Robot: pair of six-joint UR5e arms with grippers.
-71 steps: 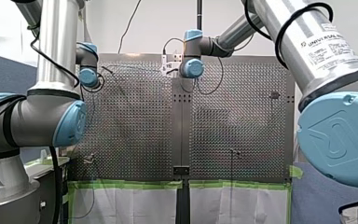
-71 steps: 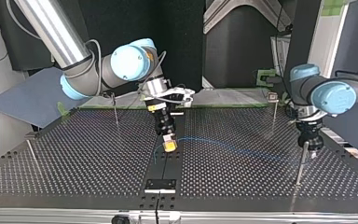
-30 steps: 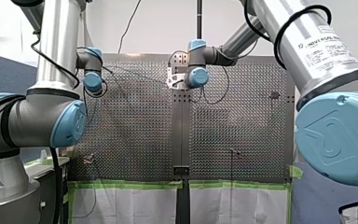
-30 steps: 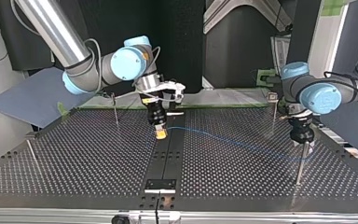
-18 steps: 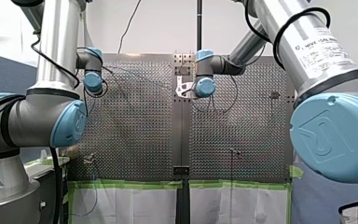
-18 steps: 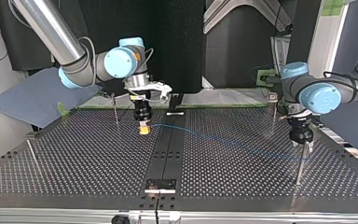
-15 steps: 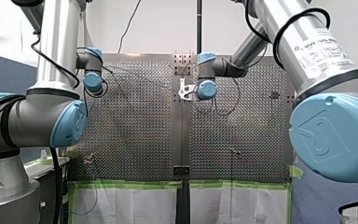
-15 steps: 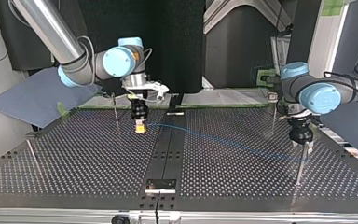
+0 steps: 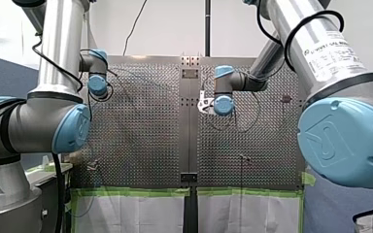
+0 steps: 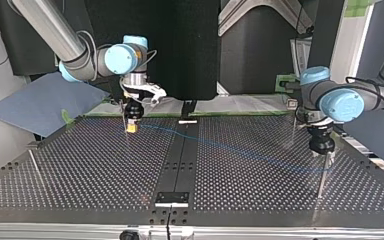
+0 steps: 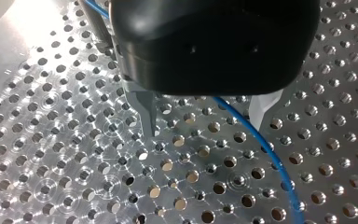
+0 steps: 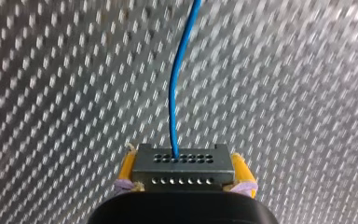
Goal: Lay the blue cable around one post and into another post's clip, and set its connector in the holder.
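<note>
Toward the far edge of the tabletop [image 10: 80,165], as the top view shows it, my right gripper [image 10: 131,128] points straight down just beside a thin post [image 10: 124,116]. Its yellow pads [image 12: 127,169] are clenched on the two short ends of the grey connector [image 12: 182,168], so the connector's long axis lies across the jaws, from pad to pad. I judge this grip to be chosen for steering: with the body held square, the face that carries the wire is turned away from the gripper, toward the perforated surface. The blue cable [image 10: 240,150] leaves that face, points ahead of the gripper, then bends sideways. From there its long axis runs across the tabletop, roughly along the far edge but slanting toward the near right corner in the top view, in one shallow curve with no loops. It reaches my left gripper [image 10: 325,151], which hangs over a second post [image 10: 321,180] near the right edge. That gripper is released: in the left wrist view its fingers [image 11: 147,114] stand apart and the cable passes between them, touching neither as far as I can tell. I judge that this open stance serves as a loose guide, so that the cable lies beside the second post while the connector end is positioned. Whether the cable already bears on either post cannot be told. The connector is not yet in a holder.
</note>
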